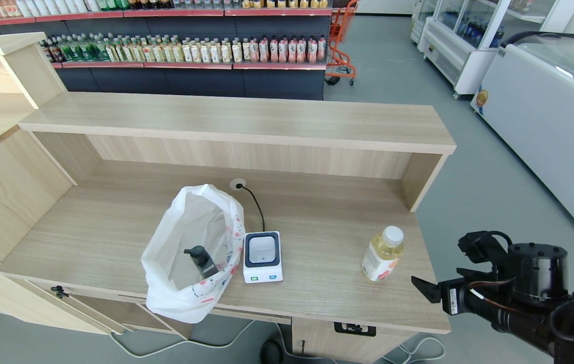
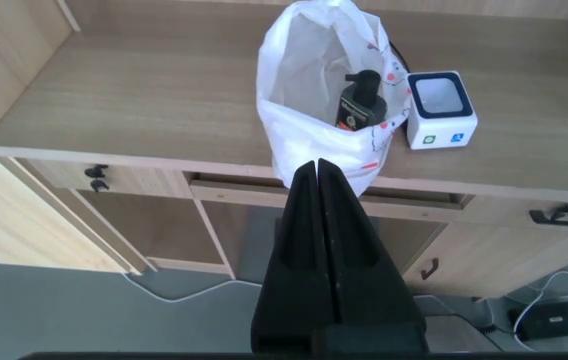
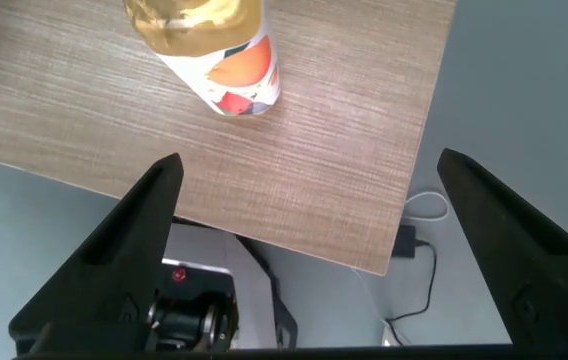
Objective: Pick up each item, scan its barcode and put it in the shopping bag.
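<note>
A bottle (image 1: 383, 254) of yellow drink with a white cap stands on the right part of the wooden counter (image 1: 317, 222). My right gripper (image 1: 446, 270) is open, off the counter's front right corner and apart from the bottle (image 3: 214, 50); its fingers (image 3: 129, 240) spread wide in the right wrist view. A white shopping bag (image 1: 191, 253) stands open at the counter's front, with a black pump bottle (image 1: 201, 260) inside. The white barcode scanner (image 1: 262, 256) sits just right of the bag. My left gripper (image 2: 318, 175) is shut, high up and in front of the bag (image 2: 314, 90).
A black cable (image 1: 255, 202) runs from the scanner to a hole at the counter's back. A raised shelf (image 1: 236, 121) and side walls enclose the counter. Drawers (image 2: 364, 215) lie under its front edge. Freezers (image 1: 544, 101) stand to the right.
</note>
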Available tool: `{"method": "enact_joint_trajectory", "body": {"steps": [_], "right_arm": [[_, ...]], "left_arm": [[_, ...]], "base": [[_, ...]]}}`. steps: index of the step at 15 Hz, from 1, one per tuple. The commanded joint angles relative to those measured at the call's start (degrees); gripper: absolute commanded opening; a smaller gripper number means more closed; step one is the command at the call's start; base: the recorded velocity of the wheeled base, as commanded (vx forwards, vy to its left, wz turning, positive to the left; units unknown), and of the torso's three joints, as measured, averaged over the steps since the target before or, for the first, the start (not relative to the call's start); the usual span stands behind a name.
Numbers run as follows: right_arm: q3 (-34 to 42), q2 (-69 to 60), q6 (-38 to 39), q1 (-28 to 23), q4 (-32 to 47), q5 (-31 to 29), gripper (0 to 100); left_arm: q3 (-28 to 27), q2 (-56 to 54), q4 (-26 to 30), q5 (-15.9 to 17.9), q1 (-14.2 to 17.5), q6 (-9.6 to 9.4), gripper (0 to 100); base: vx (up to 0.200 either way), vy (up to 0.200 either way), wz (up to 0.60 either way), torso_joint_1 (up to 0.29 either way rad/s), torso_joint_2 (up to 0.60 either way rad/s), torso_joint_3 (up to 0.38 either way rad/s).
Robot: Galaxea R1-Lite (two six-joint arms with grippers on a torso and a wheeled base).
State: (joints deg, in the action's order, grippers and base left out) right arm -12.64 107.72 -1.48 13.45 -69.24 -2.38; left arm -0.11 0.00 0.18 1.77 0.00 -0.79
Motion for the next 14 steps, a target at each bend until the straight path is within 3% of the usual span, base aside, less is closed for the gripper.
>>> {"method": "enact_joint_trajectory", "body": {"steps": [1, 14], "right_arm": [[-1.3, 4.2, -0.1, 1.1, -1.7, 0.1, 100], [-8.9, 16.9, -3.4, 3.3, -13.0, 0.3, 100]], "left_arm": [[0.0, 0.1, 0.0, 0.0, 0.0, 0.00, 0], [0.0, 0.1, 0.0, 0.0, 0.0, 0.00, 0]], "base": [[0.000, 0.000, 0.00, 0.000, 0.00, 0.000], [0.000, 0.000, 0.00, 0.000, 0.00, 0.000]]}}
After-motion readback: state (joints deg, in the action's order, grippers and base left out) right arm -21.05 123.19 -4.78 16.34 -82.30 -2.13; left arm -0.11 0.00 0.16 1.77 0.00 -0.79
